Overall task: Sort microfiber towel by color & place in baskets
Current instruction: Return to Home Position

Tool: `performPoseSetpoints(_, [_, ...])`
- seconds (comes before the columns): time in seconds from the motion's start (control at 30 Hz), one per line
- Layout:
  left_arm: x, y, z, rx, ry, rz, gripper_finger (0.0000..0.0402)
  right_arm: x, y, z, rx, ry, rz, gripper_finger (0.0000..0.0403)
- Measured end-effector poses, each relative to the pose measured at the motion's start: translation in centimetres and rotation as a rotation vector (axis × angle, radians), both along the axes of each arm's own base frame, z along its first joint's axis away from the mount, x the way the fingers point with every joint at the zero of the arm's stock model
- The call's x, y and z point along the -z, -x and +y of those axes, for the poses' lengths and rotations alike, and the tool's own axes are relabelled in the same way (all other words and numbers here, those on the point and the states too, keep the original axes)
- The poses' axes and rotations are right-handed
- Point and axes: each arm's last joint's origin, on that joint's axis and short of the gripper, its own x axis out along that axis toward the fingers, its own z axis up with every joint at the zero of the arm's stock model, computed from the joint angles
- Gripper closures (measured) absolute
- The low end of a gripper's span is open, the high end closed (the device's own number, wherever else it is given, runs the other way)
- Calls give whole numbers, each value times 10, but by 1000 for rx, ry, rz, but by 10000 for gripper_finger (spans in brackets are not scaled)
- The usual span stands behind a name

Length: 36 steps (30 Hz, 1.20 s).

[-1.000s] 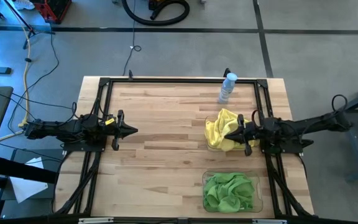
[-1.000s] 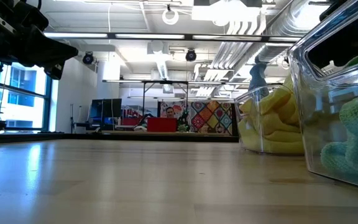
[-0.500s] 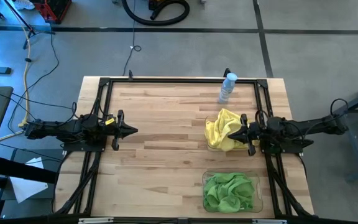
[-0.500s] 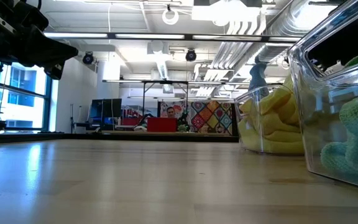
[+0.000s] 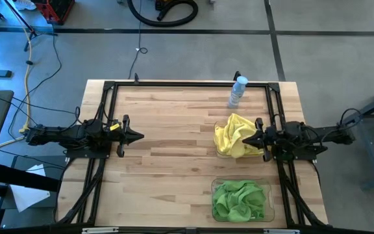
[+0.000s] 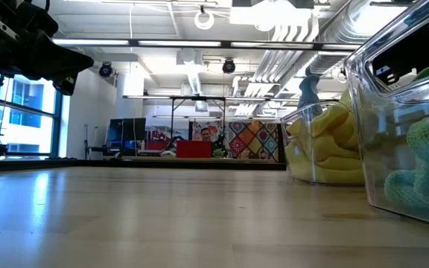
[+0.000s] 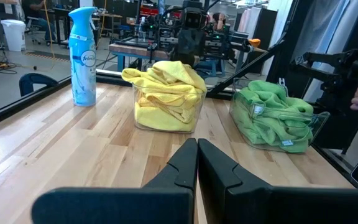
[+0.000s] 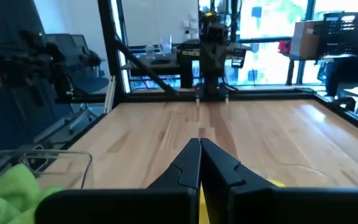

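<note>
**Sorting looks done — the risk is in the retreat**

From my console, the bright yellow microfiber towels [image 5: 234,134] sit heaped in the farther clear plastic basket [image 5: 217,151]. The bright green microfiber towels [image 5: 240,199] fill the nearer clear plastic basket [image 5: 272,208]. I see no cloth lying loose on the wooden bench [image 5: 167,169], so I judge the sorting finished, with only the homing move left.

The right pincer [image 5: 245,140] is clenched on nothing, its tip hanging over the edge of the yellow heap on its own side. The left pincer [image 5: 139,136] is likewise clenched and empty, parked well apart at the opposite side of the bench.

My worry is the yellow pile. In the left wrist view it rises above the basket's rim in loose, rumpled folds. If I draw the right arm back low, the tip could catch a fold and drag a towel out, or shove the light basket along the wood.

The blue spray bottle with a blue cap [image 5: 237,91] stands upright near the bench's far edge, just beyond the yellow basket. A wide sideways swing could topple it, so I would lift first and then pull straight back.
</note>
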Motion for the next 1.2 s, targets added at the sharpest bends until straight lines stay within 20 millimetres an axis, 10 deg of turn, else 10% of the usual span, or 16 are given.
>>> performPoseSetpoints(1.2, [0, 0, 0, 0, 0, 0, 401, -1, 7, 0, -37, -113, 161, 403])
